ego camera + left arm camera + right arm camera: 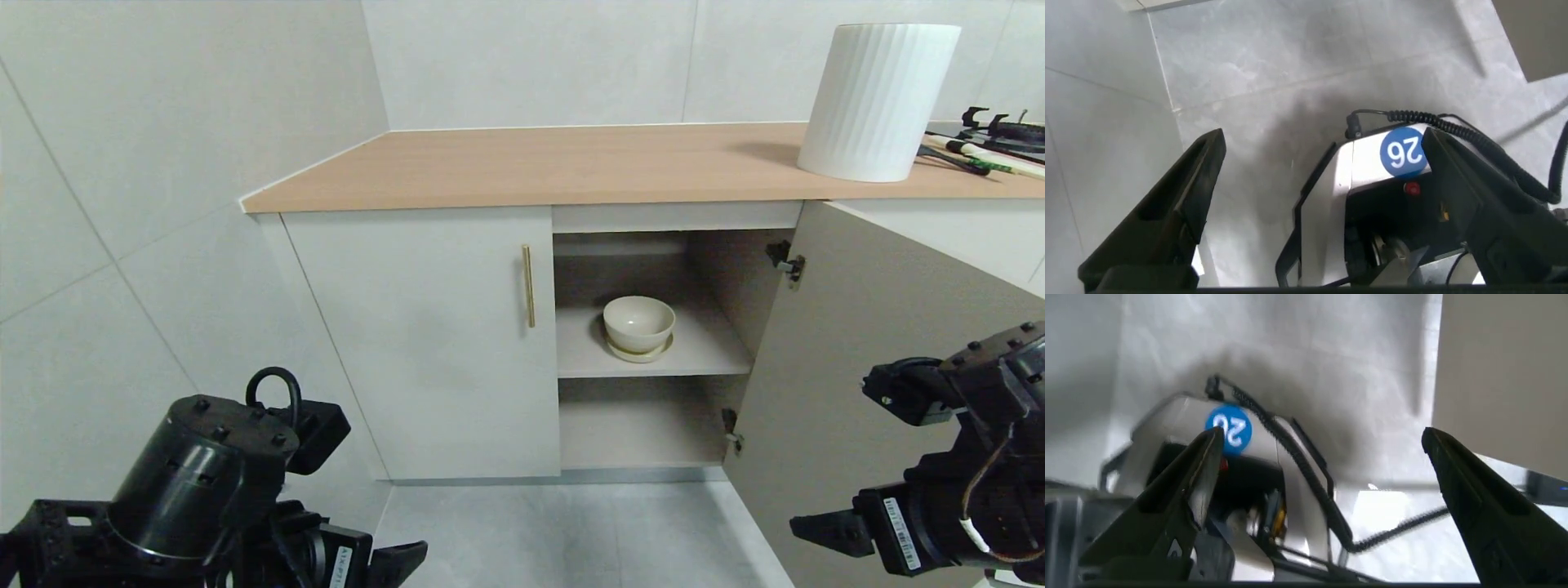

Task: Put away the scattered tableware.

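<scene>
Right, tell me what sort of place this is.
Probably a kitchen, or a mock-up of one: a wood-topped counter against tiled walls, a cabinet beneath it with one door open, and a bowl on a plate on its upper shelf.

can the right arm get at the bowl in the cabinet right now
Probably yes. The cabinet door stands open, the bowl sits on a saucer on the shelf with nothing before it, and the right hand is open and empty.
</scene>
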Motion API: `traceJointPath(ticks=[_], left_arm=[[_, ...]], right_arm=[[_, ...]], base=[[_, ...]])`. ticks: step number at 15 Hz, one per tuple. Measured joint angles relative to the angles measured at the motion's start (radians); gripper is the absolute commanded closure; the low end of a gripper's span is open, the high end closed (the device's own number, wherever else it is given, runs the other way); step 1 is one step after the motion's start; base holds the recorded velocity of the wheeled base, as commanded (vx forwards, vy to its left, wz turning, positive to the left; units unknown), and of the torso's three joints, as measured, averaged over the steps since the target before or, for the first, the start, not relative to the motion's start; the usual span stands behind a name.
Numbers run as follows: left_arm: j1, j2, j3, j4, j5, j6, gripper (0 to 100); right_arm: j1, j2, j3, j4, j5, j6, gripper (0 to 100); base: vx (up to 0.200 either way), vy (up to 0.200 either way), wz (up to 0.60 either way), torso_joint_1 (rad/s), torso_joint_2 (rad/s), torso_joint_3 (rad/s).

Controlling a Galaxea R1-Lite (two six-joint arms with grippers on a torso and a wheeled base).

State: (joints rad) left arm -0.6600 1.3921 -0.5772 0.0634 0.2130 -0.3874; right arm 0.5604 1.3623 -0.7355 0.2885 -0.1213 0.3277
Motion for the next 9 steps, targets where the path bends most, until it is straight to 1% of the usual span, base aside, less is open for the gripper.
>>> traceJointPath(ticks=[1,4,6,9], left_arm=[[0.0,0.0,0.0,0.0,0.003,0.0,0],[-0.003,0.001,0.0,-0.001,0.002,0.0,0],[-0.004,0.001,0.001,-0.001,0.003,0.0,0],[-0.004,0.001,0.001,-0.001,0.003,0.0,0]], right_arm=[[0.001,-0.001,0.001,0.015,0.0,-0.003,0],[0.03,-0.038,0.001,0.17,0.002,-0.072,0],[0.071,-0.074,-0.004,0.236,0.003,-0.091,0],[0.153,-0.144,-0.031,0.41,0.001,-0.096,0]], base=[[0.0,-0.2,0.0,0.012,0.0,0.002],[0.0,-0.2,0.0,0.004,0.0,0.007],[0.0,-0.2,0.0,0.005,0.0,0.002],[0.0,-0.2,0.0,0.002,0.0,0.001]])
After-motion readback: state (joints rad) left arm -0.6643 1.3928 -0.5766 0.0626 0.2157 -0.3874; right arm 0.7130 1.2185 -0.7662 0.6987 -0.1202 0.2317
